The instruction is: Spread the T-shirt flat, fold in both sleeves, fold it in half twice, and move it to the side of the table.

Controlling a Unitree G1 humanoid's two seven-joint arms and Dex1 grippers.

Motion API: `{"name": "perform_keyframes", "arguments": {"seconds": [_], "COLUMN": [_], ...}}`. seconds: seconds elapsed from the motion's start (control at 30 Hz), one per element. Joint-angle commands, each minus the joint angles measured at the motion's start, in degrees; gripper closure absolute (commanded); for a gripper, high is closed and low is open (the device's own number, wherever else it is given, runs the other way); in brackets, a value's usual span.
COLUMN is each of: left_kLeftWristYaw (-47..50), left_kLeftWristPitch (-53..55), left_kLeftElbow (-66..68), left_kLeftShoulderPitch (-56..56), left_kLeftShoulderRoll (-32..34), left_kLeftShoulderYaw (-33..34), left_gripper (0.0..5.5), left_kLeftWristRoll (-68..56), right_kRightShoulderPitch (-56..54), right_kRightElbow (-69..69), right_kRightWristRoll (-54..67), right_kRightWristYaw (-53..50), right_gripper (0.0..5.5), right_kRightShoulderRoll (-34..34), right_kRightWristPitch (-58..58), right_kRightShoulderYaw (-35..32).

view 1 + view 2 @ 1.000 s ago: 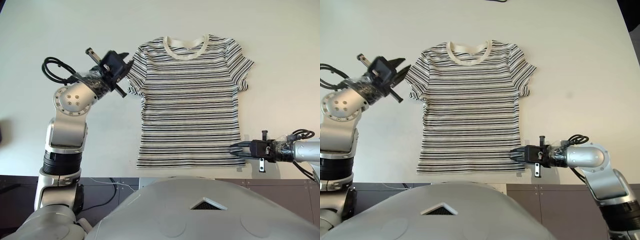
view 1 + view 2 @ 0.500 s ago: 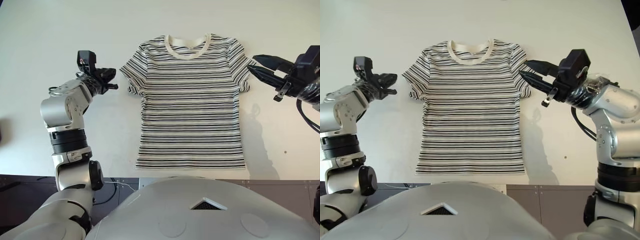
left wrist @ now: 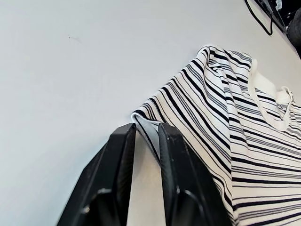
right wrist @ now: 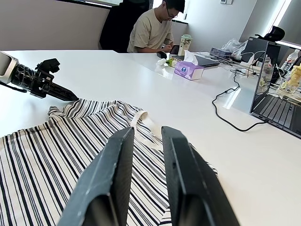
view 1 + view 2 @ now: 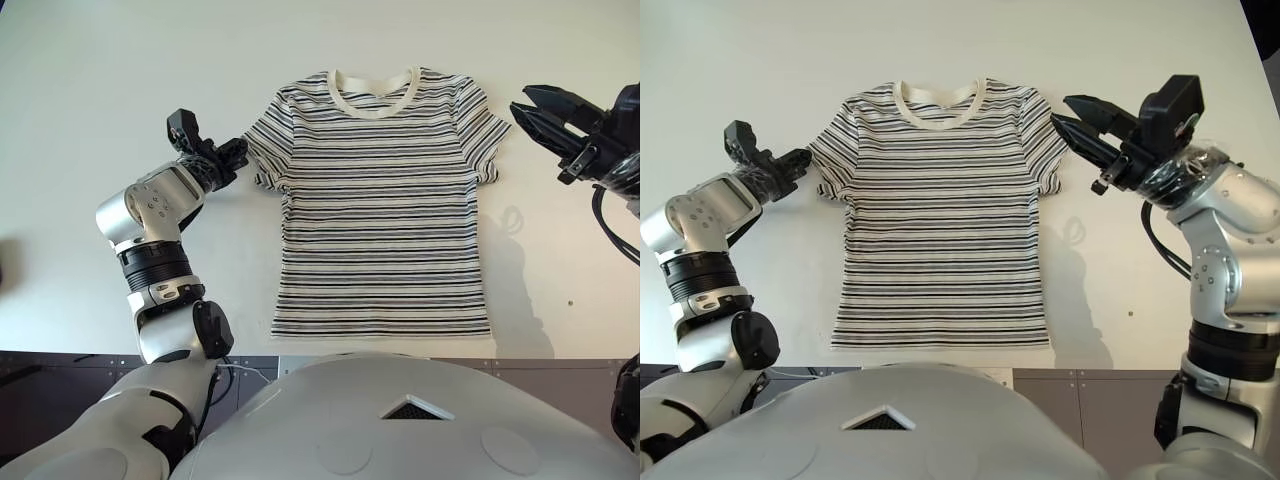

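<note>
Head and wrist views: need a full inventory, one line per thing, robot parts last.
T-shirt: 1, white with dark stripes and a cream collar, spread flat at the middle of the table.
Table: 1, white, under everything.
Tissue box: 1, purple, far end of the table.
Cup: 1, pale green, behind the tissue box.
Cable: 1, black, trailing across the table towards the laptop.
Laptop: 1, dark, open, at the table's far edge.
Left gripper: 1, black, open, low at the sleeve on the robot's left, sleeve edge between its fingers.
Right gripper: 1, black, open, raised beside the sleeve on the robot's right.
</note>
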Motion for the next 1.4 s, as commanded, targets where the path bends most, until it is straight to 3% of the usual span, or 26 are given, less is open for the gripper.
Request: {"name": "perform_keyframes", "arguments": {"seconds": [0.03, 0.27, 0.7, 0.9, 1.1, 1.4], "left_kLeftWristYaw": [3.0, 7.5, 8.2, 8.8, 8.2, 11.4], "left_kLeftWristPitch": [1.2, 2.7, 2.1, 1.0, -0.3, 5.4], "left_kLeftElbow": [1.7, 3.2, 5.9, 6.3, 8.0, -5.6], "left_kLeftShoulderPitch": [-1.1, -2.3, -4.9, -5.8, -6.7, -7.4], "left_kLeftShoulderRoll": [-0.9, -0.5, -2.5, -1.9, -0.3, -3.6], "left_kLeftShoulderYaw": [1.6, 4.8, 2.7, 3.3, 2.7, 0.7], "left_gripper": [4.62, 4.62, 4.62, 5.36, 5.39, 5.39], "left_kLeftWristRoll": [-0.8, -2.9, -3.8, -3.9, -3.4, -6.2], "right_kRightShoulderPitch": [-0.2, 1.0, 0.6, 1.0, 1.4, 1.2], "right_kRightElbow": [-0.7, -1.9, -1.6, -1.7, -1.7, -1.6], "right_kRightWristRoll": [-1.2, -2.4, -2.7, -3.4, -3.9, -4.5], "right_kRightWristYaw": [0.1, -0.1, -0.4, -1.0, -1.5, -2.3], "right_gripper": [4.44, 4.44, 4.44, 4.44, 4.44, 4.44], "right_kRightShoulderRoll": [0.3, 1.0, 1.6, 2.2, 2.8, 3.5], "right_kRightWristPitch": [-0.3, -0.6, -0.7, -1.1, -1.3, -2.0], "right_kRightShoulderYaw": [0.7, 1.8, 2.0, 2.3, 2.1, 2.1]}}
